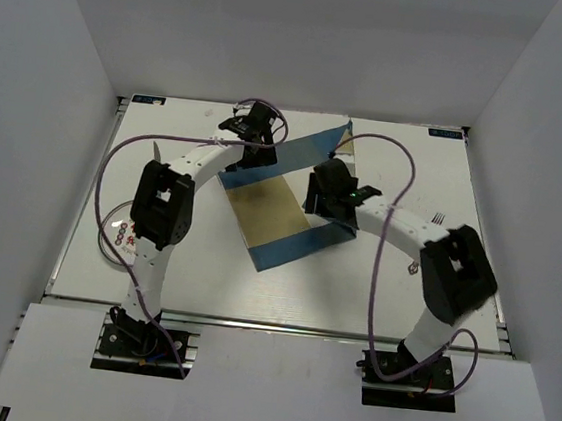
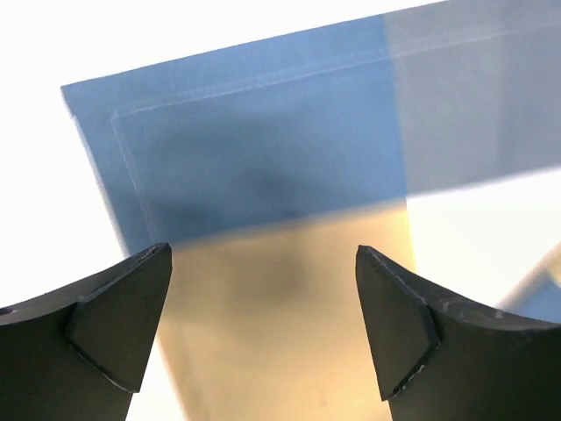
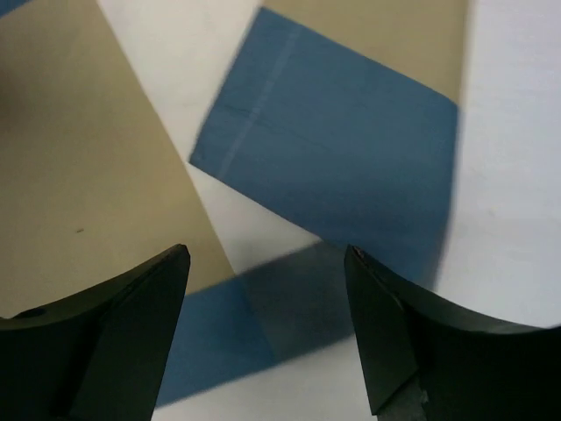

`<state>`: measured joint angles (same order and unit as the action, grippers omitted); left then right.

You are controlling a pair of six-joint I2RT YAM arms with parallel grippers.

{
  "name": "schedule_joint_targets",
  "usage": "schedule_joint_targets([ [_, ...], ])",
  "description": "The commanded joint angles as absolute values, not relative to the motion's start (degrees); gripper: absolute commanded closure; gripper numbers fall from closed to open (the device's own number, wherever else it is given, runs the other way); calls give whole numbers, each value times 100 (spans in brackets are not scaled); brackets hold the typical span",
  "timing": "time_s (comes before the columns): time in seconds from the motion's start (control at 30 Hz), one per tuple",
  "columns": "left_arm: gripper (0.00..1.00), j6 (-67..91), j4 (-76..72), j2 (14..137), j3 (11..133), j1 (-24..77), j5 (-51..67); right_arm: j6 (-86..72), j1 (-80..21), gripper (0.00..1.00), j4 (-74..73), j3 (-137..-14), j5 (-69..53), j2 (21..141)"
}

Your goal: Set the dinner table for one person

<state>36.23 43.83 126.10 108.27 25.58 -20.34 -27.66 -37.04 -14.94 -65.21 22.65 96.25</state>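
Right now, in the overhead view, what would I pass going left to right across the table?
On the dinner table: left arm's black elbow → blue-and-tan placemat → fork.

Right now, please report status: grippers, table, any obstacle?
Left gripper open, right gripper open, both empty. Dinner table holds placemat, skewed, one corner folded. No obstruction seen.

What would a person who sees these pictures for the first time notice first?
The blue-and-tan placemat lies askew in the middle of the white table, its far end apparently folded over. The left gripper and the right gripper hover open above the cloth, holding nothing.
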Motion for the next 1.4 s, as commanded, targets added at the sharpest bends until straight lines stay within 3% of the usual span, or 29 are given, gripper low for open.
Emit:
schedule_joint_targets([
  [0.0,4,3691,4263,11068,9847,2654,-1706,-2171,-3753,27,-1862,-7389,2224,10492],
  [0.13,4,3902,3649,9951,8381,2654,-1494,-2153,-3841,42,-2328,-8435,2293,11363],
  [0.4,2,3990,3472,8352,6953,2654,-1239,-2443,-4069,43,-2821,-9342,2882,12278],
  [0.5,2,3964,3516,8122,6707,2654,-1265,-2575,-4122,53,-3005,-9457,3066,12471],
  [0.67,2,3902,3498,8024,6469,2602,-1257,-2689,-4157,60,-2997,-9387,3190,12516],
  [0.73,2,3894,3516,8077,6460,2602,-1231,-2707,-4175,73,-3006,-9369,3208,12472],
  [0.93,2,3893,3498,8130,6434,2602,-1204,-2698,-4175,81,-2944,-9352,3234,12331],
  [1.0,2,3876,3516,8130,6434,2602,-1195,-2698,-4166,87,-2953,-9369,3234,12331],
  [1.07,2,3876,3516,8104,6434,2602,-1204,-2689,-4175,100,-2962,-9387,3226,12349],
  [1.27,2,3867,3236,8182,6495,2602,-898,-2821,-4131,100,-2884,-9309,2771,11972],
  [1.37,2,3850,2533,8410,6539,2662,-99,-2953,-3948,100,-2418,-8800,2435,11243],
])
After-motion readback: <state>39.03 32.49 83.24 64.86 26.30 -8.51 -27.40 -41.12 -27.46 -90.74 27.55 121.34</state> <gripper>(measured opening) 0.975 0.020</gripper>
